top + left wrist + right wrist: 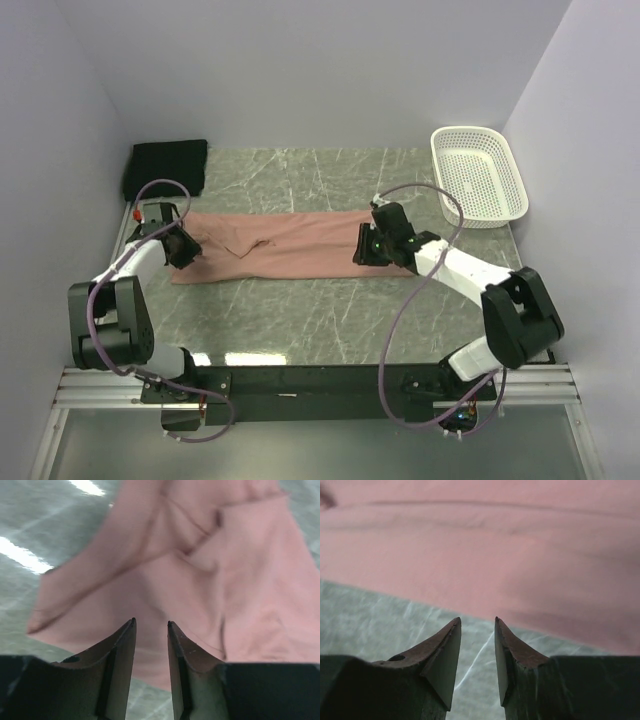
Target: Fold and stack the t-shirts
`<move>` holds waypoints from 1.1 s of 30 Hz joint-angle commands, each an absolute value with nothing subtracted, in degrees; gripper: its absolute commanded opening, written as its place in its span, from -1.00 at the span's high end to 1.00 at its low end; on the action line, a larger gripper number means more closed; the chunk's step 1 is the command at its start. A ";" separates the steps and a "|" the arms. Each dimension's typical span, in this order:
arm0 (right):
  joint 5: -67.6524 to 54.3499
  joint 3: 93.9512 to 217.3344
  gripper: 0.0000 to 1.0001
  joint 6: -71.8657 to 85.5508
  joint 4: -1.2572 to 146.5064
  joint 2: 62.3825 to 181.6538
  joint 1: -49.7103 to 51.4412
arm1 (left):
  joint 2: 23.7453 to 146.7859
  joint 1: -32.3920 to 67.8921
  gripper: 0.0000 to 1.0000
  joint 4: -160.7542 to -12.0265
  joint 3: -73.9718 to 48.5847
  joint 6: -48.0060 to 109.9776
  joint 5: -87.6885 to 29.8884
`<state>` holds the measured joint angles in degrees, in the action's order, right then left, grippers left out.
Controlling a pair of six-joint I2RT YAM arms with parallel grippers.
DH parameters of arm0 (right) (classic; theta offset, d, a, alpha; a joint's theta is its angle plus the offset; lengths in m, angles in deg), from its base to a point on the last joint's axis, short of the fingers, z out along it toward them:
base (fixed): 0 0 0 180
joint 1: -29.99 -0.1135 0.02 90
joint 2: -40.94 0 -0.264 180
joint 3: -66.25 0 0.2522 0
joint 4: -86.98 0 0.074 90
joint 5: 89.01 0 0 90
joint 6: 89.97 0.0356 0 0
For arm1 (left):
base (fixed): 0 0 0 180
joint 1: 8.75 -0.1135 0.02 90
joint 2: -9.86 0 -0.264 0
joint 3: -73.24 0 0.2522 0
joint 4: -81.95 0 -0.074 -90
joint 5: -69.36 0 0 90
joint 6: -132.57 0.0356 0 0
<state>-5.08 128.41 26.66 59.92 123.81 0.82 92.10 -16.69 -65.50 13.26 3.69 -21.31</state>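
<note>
Two t-shirts, one not yet folded: the pink t-shirt point(285, 245) lies as a long band across mid-frame, left to right.
Its long axis runs between the two arms in the top view, with the left fingers point(184, 249) over its left end and the right fingers point(369, 245) over its right end, so each arm is nearest its own end. Both pairs stand slightly spread with nothing between them. In the wrist views the cloth lies ahead of and below the tips, and the right pair is poised at the near hem with bare worktop point(300, 320) showing in the gap. One black t-shirt point(167, 165), already folded, sits at upper left; one white basket point(466, 130) sits at upper right.
</note>
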 commanded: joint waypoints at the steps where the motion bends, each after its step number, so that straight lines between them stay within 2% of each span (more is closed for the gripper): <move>1: 0.81 133.26 0.19 24.81 57.93 128.28 2.57 | 93.96 -18.50 0.26 -66.45 13.42 1.61 -18.36; 10: 0.03 139.34 0.19 24.28 52.04 140.95 2.84 | 102.39 -19.82 0.28 -61.35 8.15 4.24 -12.04; 23: -5.85 125.63 0.19 26.04 42.99 136.57 -1.38 | 115.76 -20.18 0.26 -56.95 -6.87 9.86 -8.68; 28: -10.96 119.92 0.18 29.19 39.30 130.86 -11.72 | 119.89 -18.95 0.21 -57.22 -11.97 11.36 -10.70; 33: -14.74 121.48 0.18 33.77 39.47 128.31 -22.99 | 124.37 -16.14 0.17 -57.83 -18.29 11.54 -12.63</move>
